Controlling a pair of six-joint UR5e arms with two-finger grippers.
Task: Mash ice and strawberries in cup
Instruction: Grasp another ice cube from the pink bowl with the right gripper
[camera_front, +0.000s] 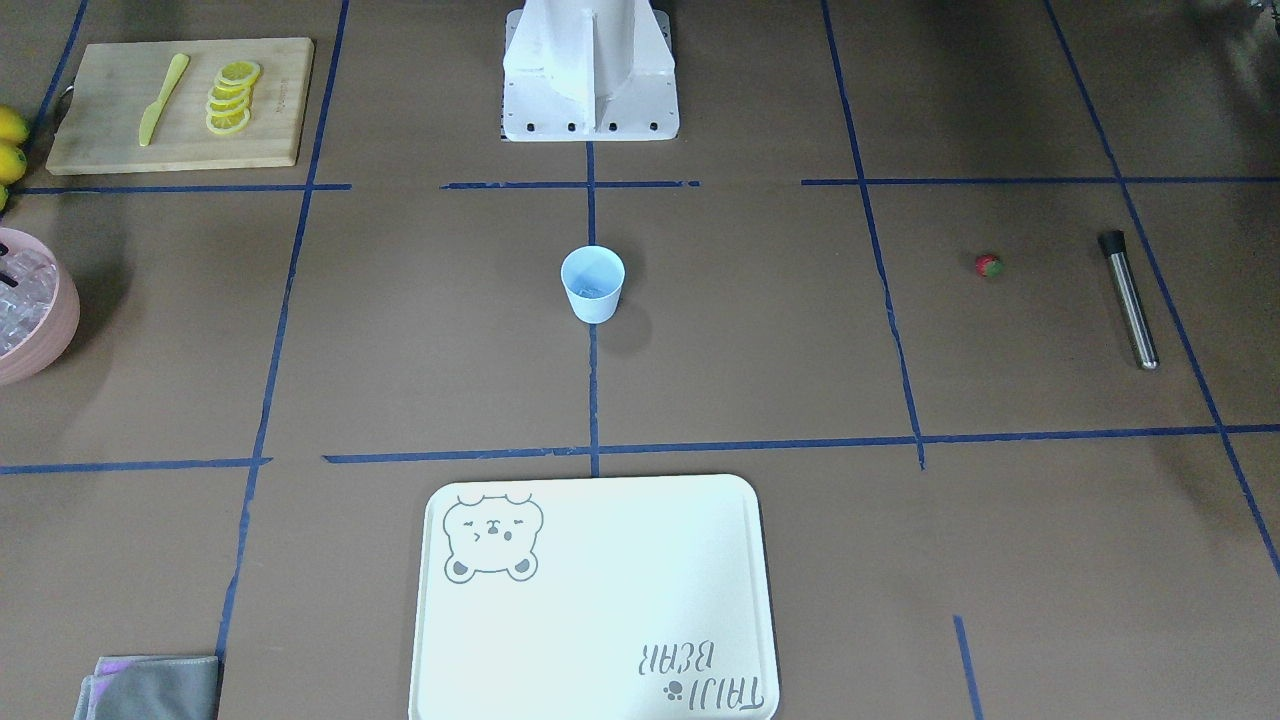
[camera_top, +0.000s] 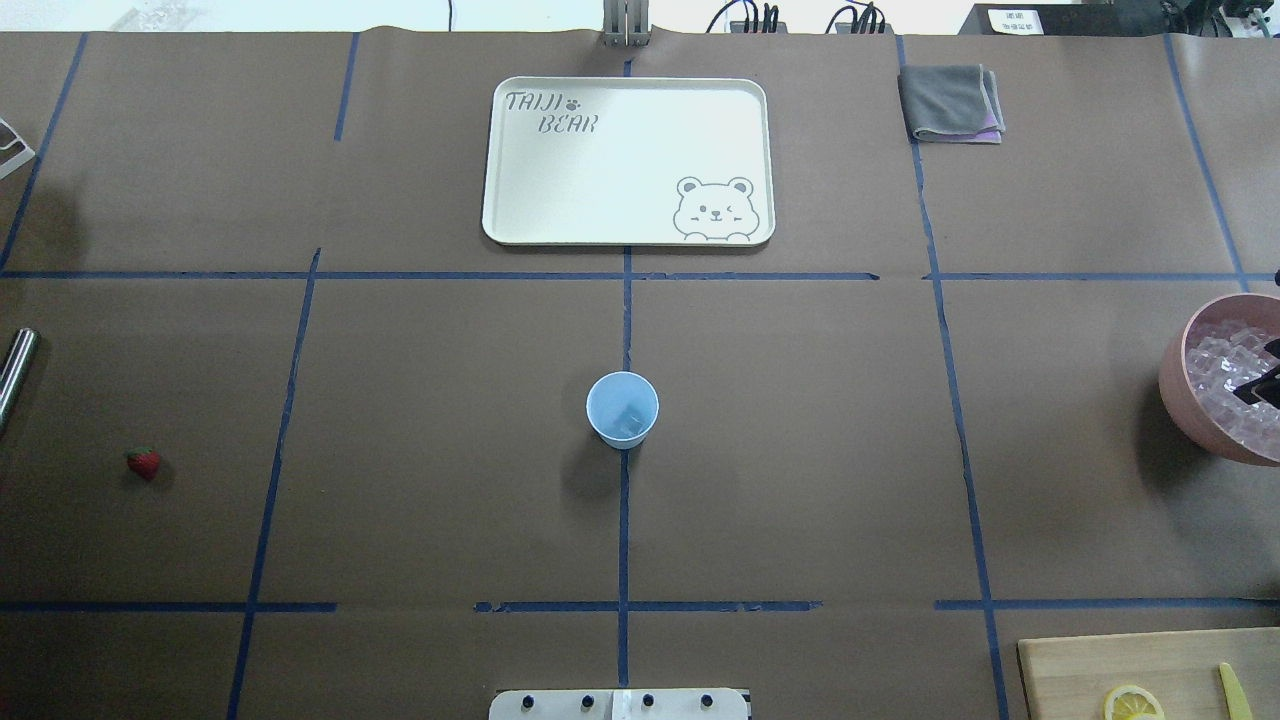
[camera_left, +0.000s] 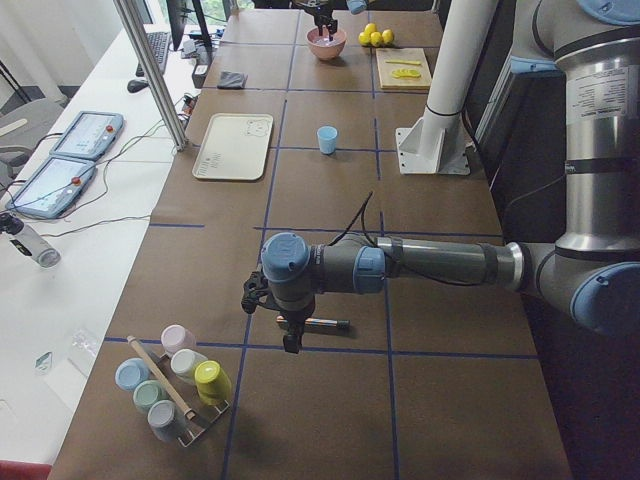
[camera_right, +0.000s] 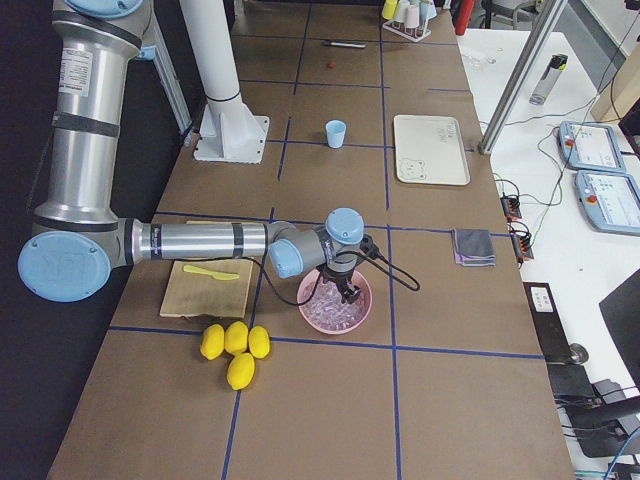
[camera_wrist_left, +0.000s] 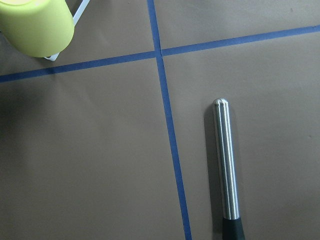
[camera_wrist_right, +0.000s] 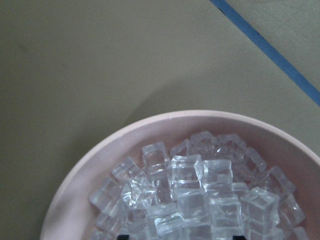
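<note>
Right gripper (camera_right: 342, 293), jaws apart and empty, directly over ice (camera_wrist_right: 190, 200) in pink bowl (camera_wrist_right: 100, 155)

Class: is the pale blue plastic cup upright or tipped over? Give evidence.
Upright. The small pale blue plastic cup stands on its base, round mouth facing up in the overhead view.

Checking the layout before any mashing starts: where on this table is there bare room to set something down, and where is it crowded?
The tray is bare. Open paper surrounds the cup on every side, out to the strawberry and to the pink bowl. Crowded: the wooden board with lemon slices and knife, and the bowl, heaped with ice.
</note>
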